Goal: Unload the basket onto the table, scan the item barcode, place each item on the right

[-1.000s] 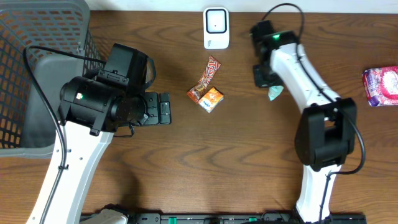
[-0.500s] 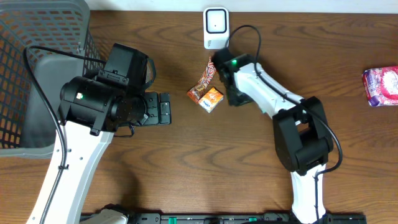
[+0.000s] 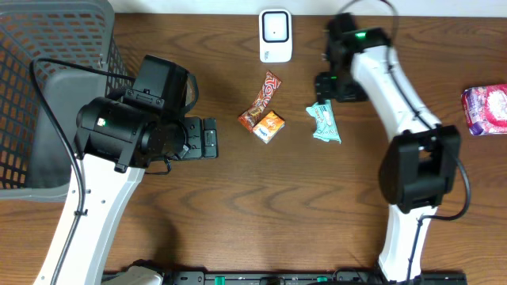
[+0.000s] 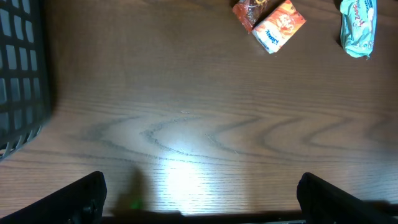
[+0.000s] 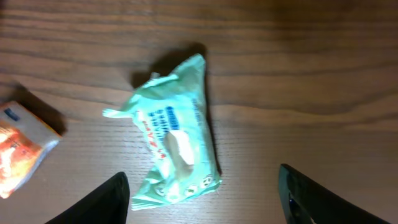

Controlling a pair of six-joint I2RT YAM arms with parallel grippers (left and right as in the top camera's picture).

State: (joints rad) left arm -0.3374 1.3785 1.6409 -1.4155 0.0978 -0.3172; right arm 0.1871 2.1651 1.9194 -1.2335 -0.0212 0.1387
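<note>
1. Mint-green packet [image 3: 325, 123] is lying flat on the table [image 3: 238, 214], just right of the orange carton [image 3: 272, 126] and down-right of the white scanner [image 3: 275, 36]. It is near the scanner but not facing it, so probably nothing is being read where it lies.
2. Right gripper [image 3: 333, 87] is hanging by the packet's scanner-side end with its fingers spread wide and nothing between them. In the right wrist view both fingers [image 5: 109, 199] are flanking the packet with bare wood showing on either side, no contact.
3. Packet is showing a printed face with a blue label and a white flap. No barcode is readable in any view, so I cannot tell which side is carrying it.
4. Left gripper [image 3: 210, 138] is hanging over bare wood left of the items, fingers spread, holding nothing. It is likely parking out of the way beside the grey basket [image 3: 47, 95].
5. Brown candy bar [image 3: 267, 91] is touching the carton's upper corner and sitting between scanner and carton, so it is cluttering the space in front of the scanner.
6. Pink packet [image 3: 485, 109] is sitting at the far right edge, well apart from everything.
7. Judgement: any re-grasp is probably calling for a pinch across the packet's narrow width. The soft wrapper may be buckling or slipping under the fingers, and the code side may be ending up turned away from the scanner.
</note>
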